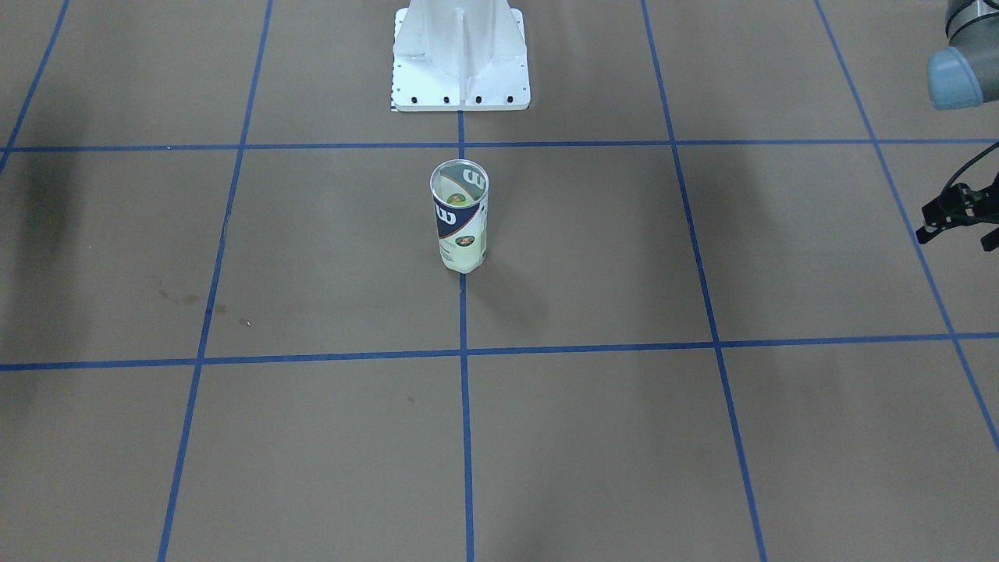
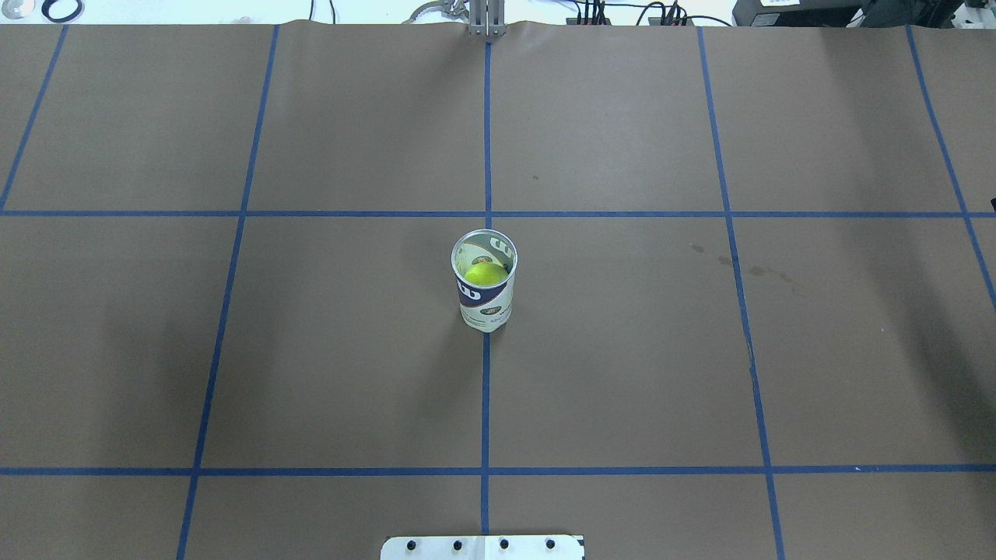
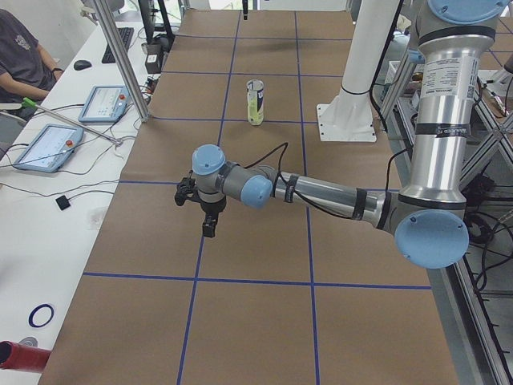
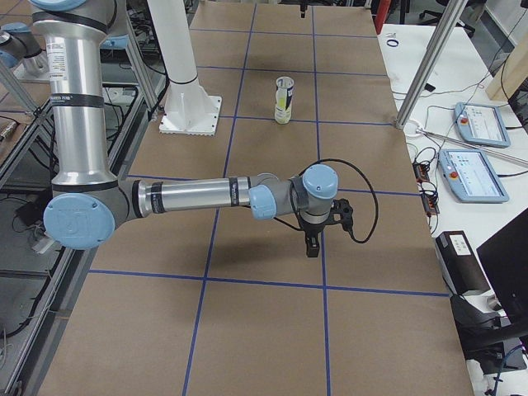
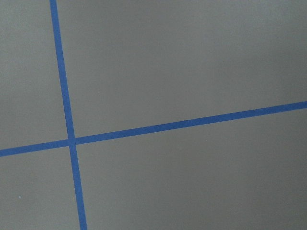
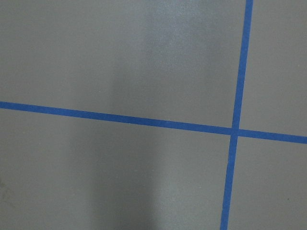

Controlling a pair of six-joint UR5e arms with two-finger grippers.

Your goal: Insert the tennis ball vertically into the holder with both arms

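The holder (image 2: 484,299) stands upright at the table's middle, on a blue tape line; it also shows in the front view (image 1: 460,222) and both side views (image 3: 255,102) (image 4: 284,100). A yellow-green tennis ball (image 2: 485,274) sits inside it. My left gripper (image 3: 209,233) hangs fingers down over the table far to the holder's left. Only its black edge (image 1: 956,211) shows in the front view, but it is open. My right gripper (image 4: 312,250) hangs far to the holder's right; it is open. Both wrist views show only brown table and tape.
The white metal base (image 1: 460,86) stands behind the holder on the robot's side. Aluminium posts (image 3: 120,56) (image 4: 425,70) rise at the table's far edge. Tablets (image 3: 48,146) (image 4: 474,173) and cables lie on the side benches, where a seated person (image 3: 20,56) shows.
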